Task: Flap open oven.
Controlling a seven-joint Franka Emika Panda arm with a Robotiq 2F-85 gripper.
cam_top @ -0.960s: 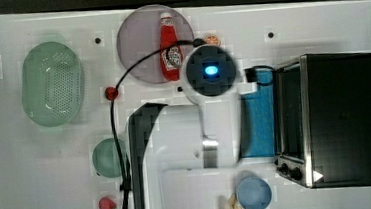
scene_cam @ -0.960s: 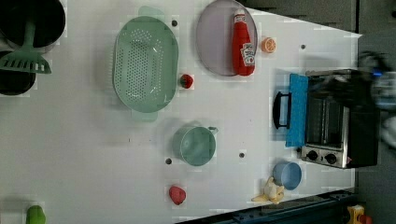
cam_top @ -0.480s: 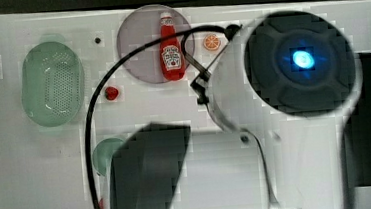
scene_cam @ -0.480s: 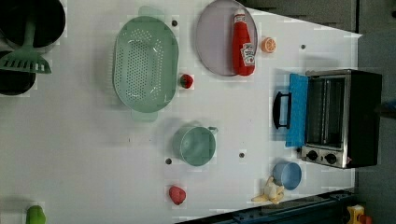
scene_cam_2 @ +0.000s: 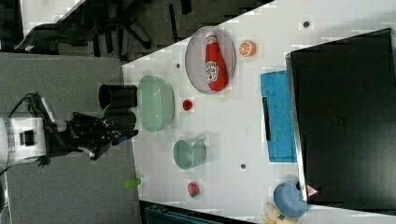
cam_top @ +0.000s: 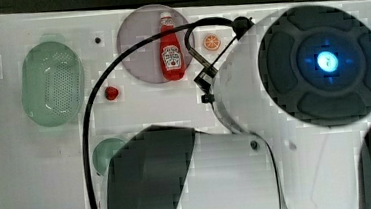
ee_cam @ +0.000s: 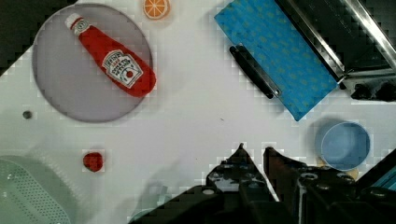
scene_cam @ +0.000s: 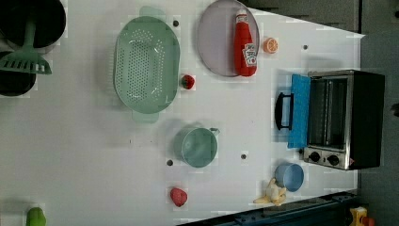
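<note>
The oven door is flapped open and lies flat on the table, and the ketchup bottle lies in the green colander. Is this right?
Not quite. The oven door is indeed open and flat on the table, but the ketchup bottle lies on the round grey plate, not in the green colander. The left view shows this.

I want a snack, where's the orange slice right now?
In the left view, the orange slice lies on the table, right of the ketchup plate.
</note>
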